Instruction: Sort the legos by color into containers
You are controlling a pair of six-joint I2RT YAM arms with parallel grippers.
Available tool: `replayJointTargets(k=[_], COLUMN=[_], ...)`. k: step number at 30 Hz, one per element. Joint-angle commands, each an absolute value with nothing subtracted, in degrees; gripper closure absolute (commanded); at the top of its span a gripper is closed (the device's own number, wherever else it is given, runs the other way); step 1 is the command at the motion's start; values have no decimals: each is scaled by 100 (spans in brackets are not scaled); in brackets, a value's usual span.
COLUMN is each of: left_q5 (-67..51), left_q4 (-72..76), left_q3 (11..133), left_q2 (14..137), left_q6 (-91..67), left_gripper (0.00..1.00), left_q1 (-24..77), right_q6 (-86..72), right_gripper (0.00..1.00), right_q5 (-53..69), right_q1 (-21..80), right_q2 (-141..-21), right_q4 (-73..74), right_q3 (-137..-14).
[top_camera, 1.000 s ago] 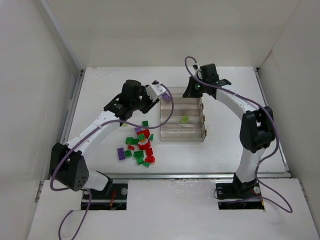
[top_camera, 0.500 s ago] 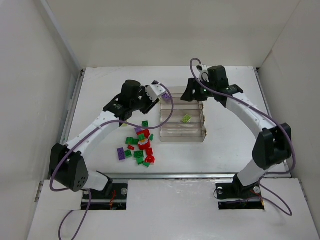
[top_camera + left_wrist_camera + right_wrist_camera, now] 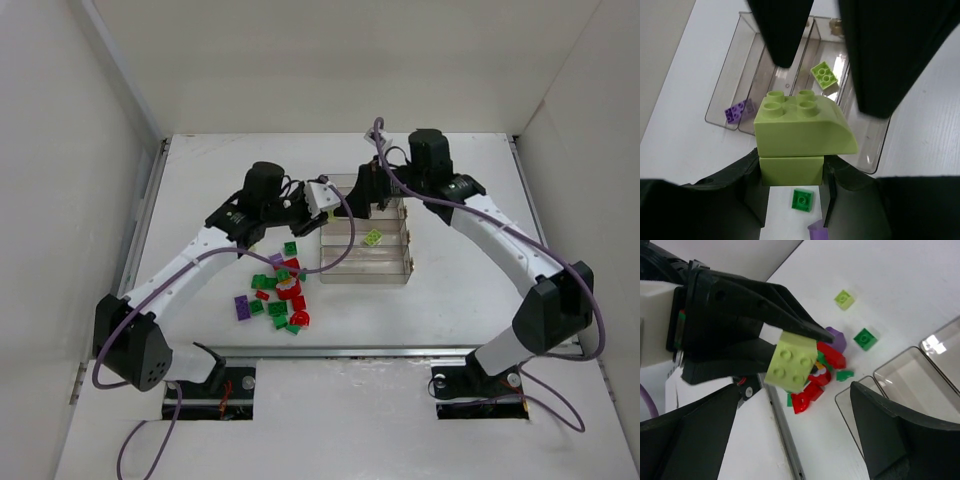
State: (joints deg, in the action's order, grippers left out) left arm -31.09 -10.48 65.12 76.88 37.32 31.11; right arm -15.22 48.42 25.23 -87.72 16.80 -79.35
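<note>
Brick in play: the lime curved brick (image 3: 800,132), four studs up in the left wrist view and seemingly seated on a second lime piece. The left gripper (image 3: 333,197) pinches its lower half, jaws closed onto it. The brick hangs in the air over the left end of the compartment tray (image 3: 360,278), touching nothing else.

Facing it is the right gripper (image 3: 372,192), spread wide and holding nothing. Its two black fingers (image 3: 782,30) stand one on each side of the brick, clear of it, and the studded face is turned toward that wrist. So the brick lies straight ahead of the right gripper, between its fingers. I judge that a handover is set up: the right jaws need only close across the brick's sides.

Beneath, a loose lime brick (image 3: 823,75) lies in the third compartment from the far side, the likely destination. A purple brick (image 3: 738,111) lies in the far compartment. The remaining legos (image 3: 280,292), red, dark green, purple and one lime, sit heaped on the table (image 3: 450,310) near the tray's left end.
</note>
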Motion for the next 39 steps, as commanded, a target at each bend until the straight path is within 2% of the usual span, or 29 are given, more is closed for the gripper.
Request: replayJointTargets(k=[1, 5, 9, 10, 13, 16, 17, 19, 20, 22, 25, 35, 39], left_q5=[-3410, -3358, -3357, -3357, -3357, -3297, -3296, -3217, -3217, -3094, -2858, -2224, -2162], left_q4=[-923, -923, -870, -870, -818, -712, -712, -712, -660, -659, -659, -896, -896], left_q3=[6768, 6768, 6820, 6820, 6820, 6820, 6820, 6820, 6768, 6715, 6636, 5969, 5915], left_q2=[7453, 7453, 7453, 7453, 7453, 7453, 7401, 7400, 7400, 7400, 7348, 7172, 7172], left_q6=[3833, 3832, 3771, 3771, 3771, 3710, 3709, 3709, 3709, 3657, 3656, 3621, 3507], left_gripper=[100, 100, 100, 100, 100, 100, 100, 100, 100, 100, 100, 100, 100], left_q1=[3217, 3269, 3270, 3270, 3270, 3270, 3270, 3270, 3270, 3270, 3270, 3208, 3155], right_q6=[-1634, -1749, -1802, -1802, -1907, -1907, -1907, -1907, -1907, -1969, -2082, -2154, -2153], right_gripper=[3, 8, 24, 41, 61, 51, 54, 67, 83, 98, 100, 100, 100], right_q5=[5221, 5133, 4975, 4975, 4975, 5097, 5098, 5045, 4984, 4983, 4694, 3156, 2735], right_q1=[2689, 2751, 2856, 2856, 2909, 2961, 2962, 2962, 2962, 2962, 2962, 1969, 1969], right_q2=[-8885, -8938, -9053, -9122, -9246, -9308, -9369, -9369, -9369, -9369, -9308, -8509, -8455], right_q4=[1257, 1125, 1125, 1064, 1063, 1063, 1063, 1063, 1063, 1011, 1011, 1449, 1503], right_q3=[-8253, -8306, -8367, -8367, -8481, -8543, -8604, -8604, -8604, -8604, -8544, -7823, -7700])
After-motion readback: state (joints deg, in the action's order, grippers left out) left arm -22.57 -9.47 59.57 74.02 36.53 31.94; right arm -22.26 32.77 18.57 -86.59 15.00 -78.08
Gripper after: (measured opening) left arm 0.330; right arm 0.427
